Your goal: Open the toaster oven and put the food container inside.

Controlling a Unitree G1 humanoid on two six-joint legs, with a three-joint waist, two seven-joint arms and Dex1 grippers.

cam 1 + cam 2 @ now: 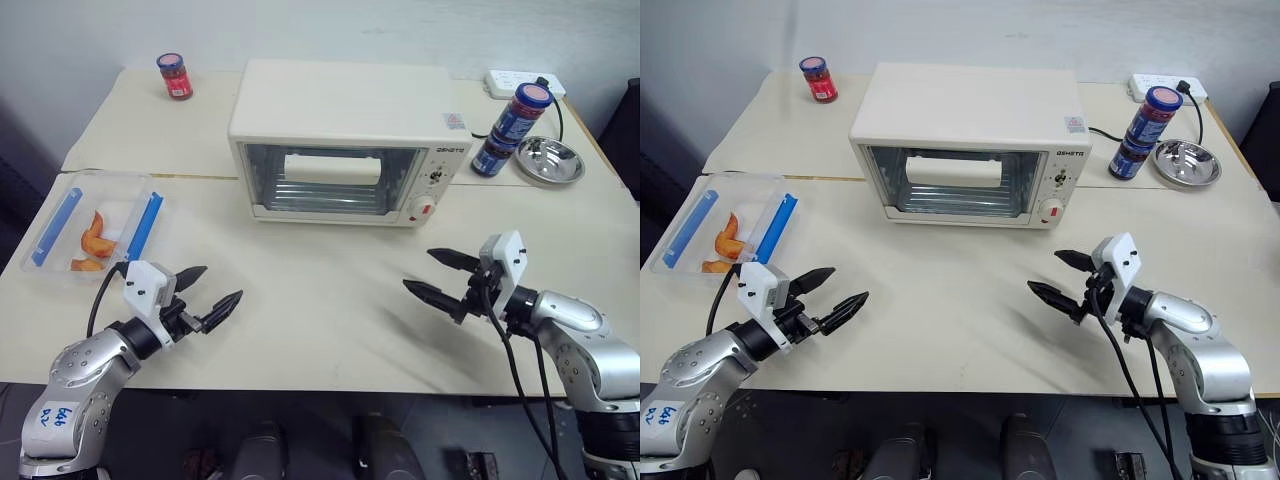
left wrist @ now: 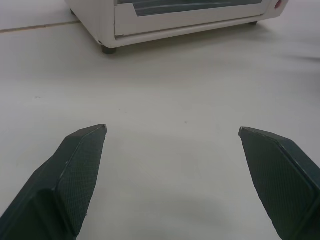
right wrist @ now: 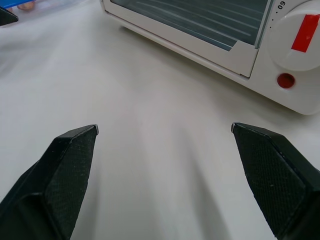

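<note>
The cream-white toaster oven (image 1: 345,140) stands in the middle of the table with its glass door shut and the white bar handle across it. To its left lies the clear food container (image 1: 95,225), with two blue clips and orange pieces inside. My left gripper (image 1: 213,290) hovers open just in front of the container, to its right, fingers pointing toward the table's middle. On the other side my right gripper (image 1: 434,274) is open too, in front of the oven's knob panel, with nothing between its fingers (image 3: 70,170). The oven's lower front edge (image 2: 175,25) faces the left wrist.
A blue-lidded jar (image 1: 175,76) stands at the back left. Two blue jars (image 1: 510,125), a metal dish (image 1: 550,160) and a white power strip (image 1: 520,82) with a black cable sit at the back right. Bare tabletop (image 1: 320,310) lies between the grippers.
</note>
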